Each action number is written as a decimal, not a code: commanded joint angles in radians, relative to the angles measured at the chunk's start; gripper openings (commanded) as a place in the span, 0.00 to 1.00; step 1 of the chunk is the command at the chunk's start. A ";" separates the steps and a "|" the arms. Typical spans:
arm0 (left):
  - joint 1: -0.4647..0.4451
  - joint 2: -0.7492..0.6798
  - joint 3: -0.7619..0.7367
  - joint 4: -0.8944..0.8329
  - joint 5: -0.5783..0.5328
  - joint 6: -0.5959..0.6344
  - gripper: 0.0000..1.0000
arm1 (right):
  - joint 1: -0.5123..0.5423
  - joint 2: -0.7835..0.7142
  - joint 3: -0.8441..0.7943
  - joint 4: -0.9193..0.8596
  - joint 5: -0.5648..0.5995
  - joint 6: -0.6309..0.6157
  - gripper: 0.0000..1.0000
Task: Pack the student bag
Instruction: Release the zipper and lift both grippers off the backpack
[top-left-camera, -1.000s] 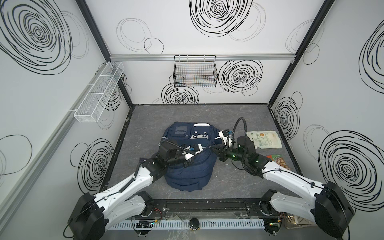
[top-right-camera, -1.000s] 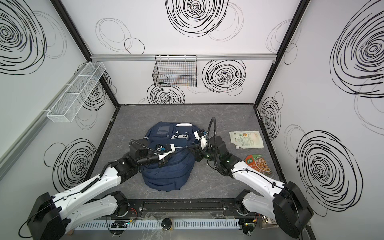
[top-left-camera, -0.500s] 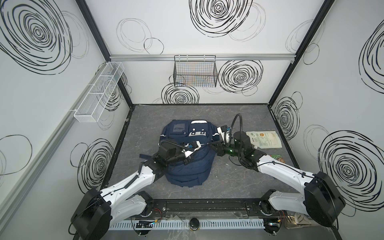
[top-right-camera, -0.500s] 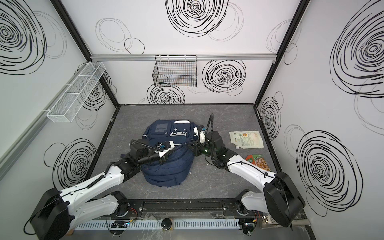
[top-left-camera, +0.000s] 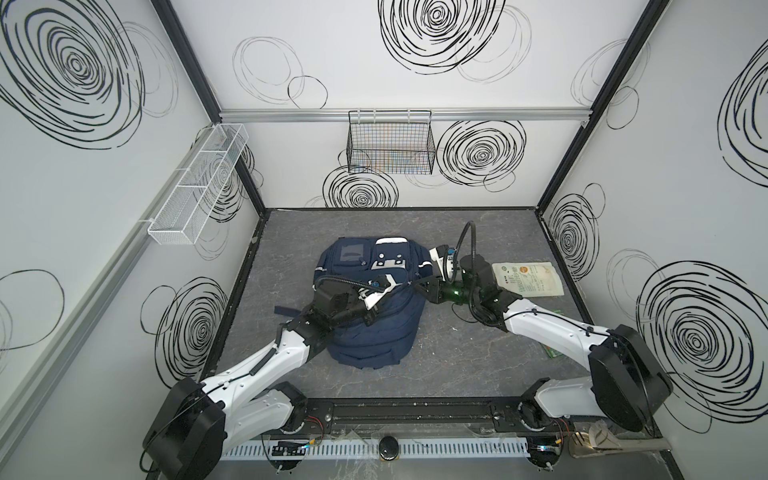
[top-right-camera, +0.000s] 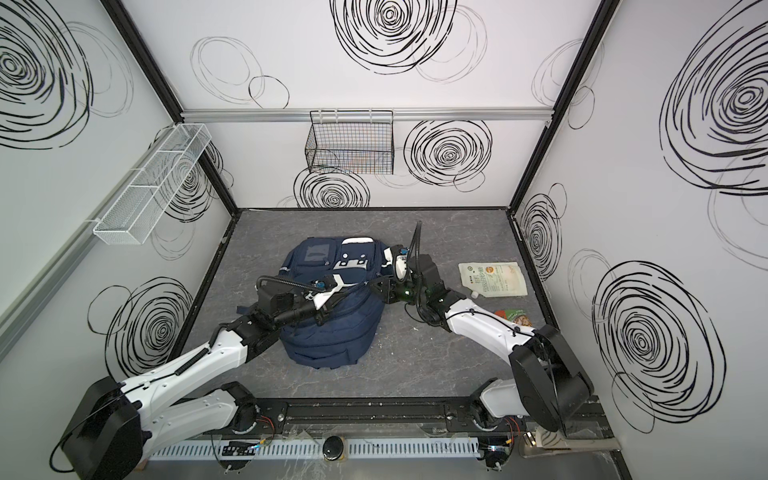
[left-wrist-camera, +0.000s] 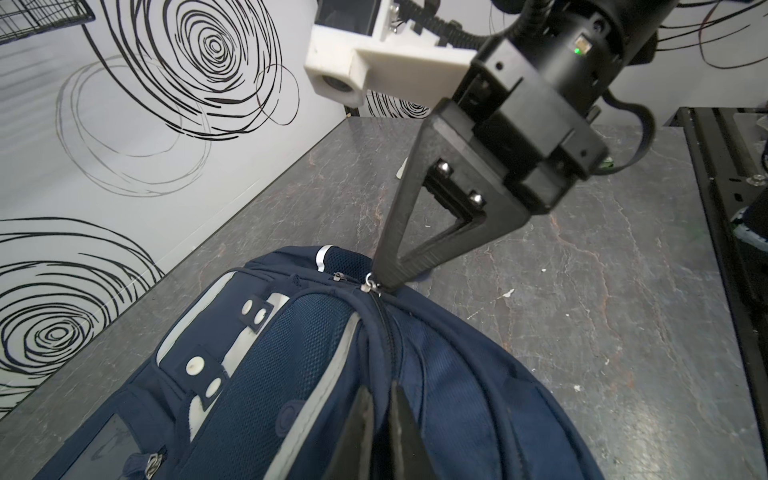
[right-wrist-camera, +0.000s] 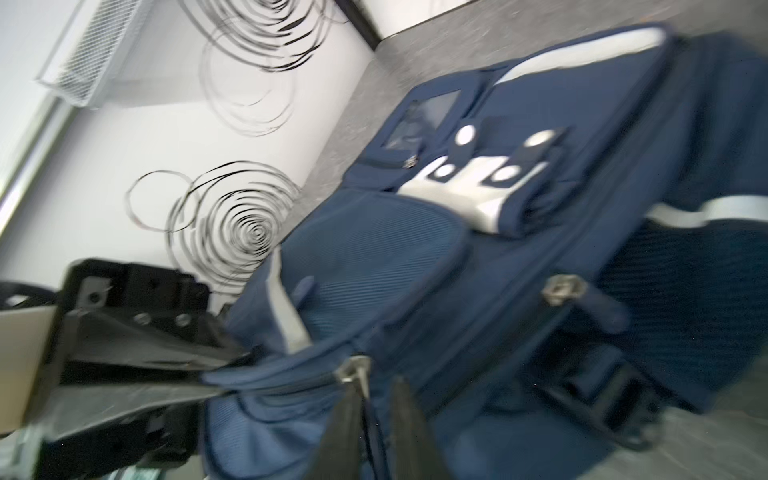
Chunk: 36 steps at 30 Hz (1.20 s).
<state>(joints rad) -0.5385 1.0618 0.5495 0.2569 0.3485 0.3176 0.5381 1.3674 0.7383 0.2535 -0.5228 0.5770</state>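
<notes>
The student bag (top-left-camera: 374, 336) (top-right-camera: 332, 340), navy with silver stripes and a white patch, lies flat mid-table. My left gripper (top-left-camera: 374, 313) (left-wrist-camera: 380, 395) sits low over its middle. Its fingers stand a narrow gap apart astride the zipper seam, closed on its fabric and holding it. My right gripper (top-left-camera: 409, 284) (right-wrist-camera: 378, 386) reaches in from the bag's right side to the same seam. Its fingers are apart, with a silver zipper pull (right-wrist-camera: 353, 372) (left-wrist-camera: 370, 286) against one of them and the blue pull tab hanging in the gap. This view is blurred. A second zipper pull (right-wrist-camera: 563, 291) lies further along.
A white printed pouch (top-left-camera: 528, 278) (top-right-camera: 492, 279) lies right of the bag near the right wall, and a small snack packet (top-right-camera: 513, 316) sits beside the right arm. A black wire basket (top-left-camera: 390, 143) hangs on the back wall. A white mesh shelf (top-left-camera: 199, 187) is on the left wall.
Both grippers' jaws have parted slightly from shut. The right arm has reached further in, and the bag has shifted a little back and to the left.
</notes>
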 joint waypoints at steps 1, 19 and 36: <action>0.060 -0.045 0.007 0.020 -0.137 -0.040 0.54 | -0.083 -0.008 0.011 -0.074 0.203 0.024 0.55; 0.138 -0.321 -0.081 0.202 -0.481 -0.259 0.92 | -0.176 -0.189 -0.099 -0.078 0.420 -0.023 0.75; 0.326 -0.106 -0.396 0.719 -0.961 -0.328 0.94 | -0.361 -0.146 -0.343 0.332 1.246 -0.167 1.00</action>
<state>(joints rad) -0.2260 0.9211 0.1867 0.7494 -0.4919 -0.0448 0.2066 1.2045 0.3840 0.4026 0.5850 0.5159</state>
